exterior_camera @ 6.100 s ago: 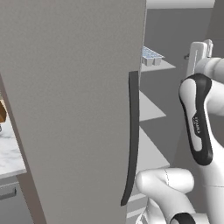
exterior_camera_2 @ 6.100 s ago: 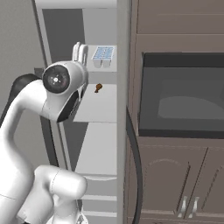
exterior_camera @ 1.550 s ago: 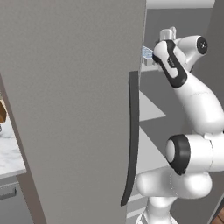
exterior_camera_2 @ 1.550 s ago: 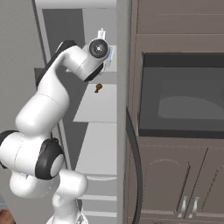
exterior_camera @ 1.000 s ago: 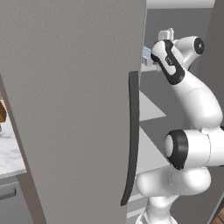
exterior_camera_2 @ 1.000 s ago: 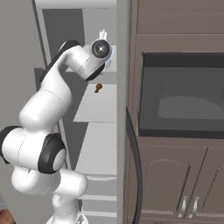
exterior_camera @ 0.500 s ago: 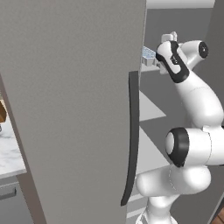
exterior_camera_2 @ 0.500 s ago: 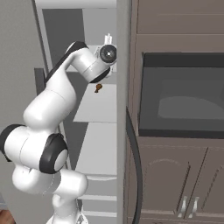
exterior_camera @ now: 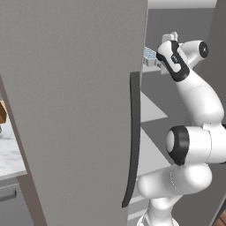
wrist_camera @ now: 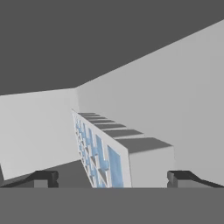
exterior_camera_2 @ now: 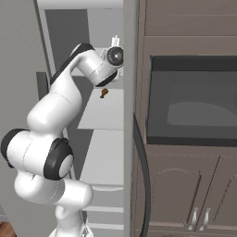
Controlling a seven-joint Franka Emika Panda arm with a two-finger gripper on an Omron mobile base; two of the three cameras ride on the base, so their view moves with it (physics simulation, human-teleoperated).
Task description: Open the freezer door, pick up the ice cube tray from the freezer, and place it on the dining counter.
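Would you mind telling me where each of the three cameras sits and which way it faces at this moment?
Left base view: behind the arm on its left, looking past the open freezer door at the freezer shelves; the white arm rises at right toward the ice cube tray.
Right base view: behind the arm on its right, facing the freezer interior beside a dark oven; the arm rises at left.
Hand view: on the hand, looking along the gripper; the tray lies between its open fingertips.
Both base views share the arm and the freezer shelves.
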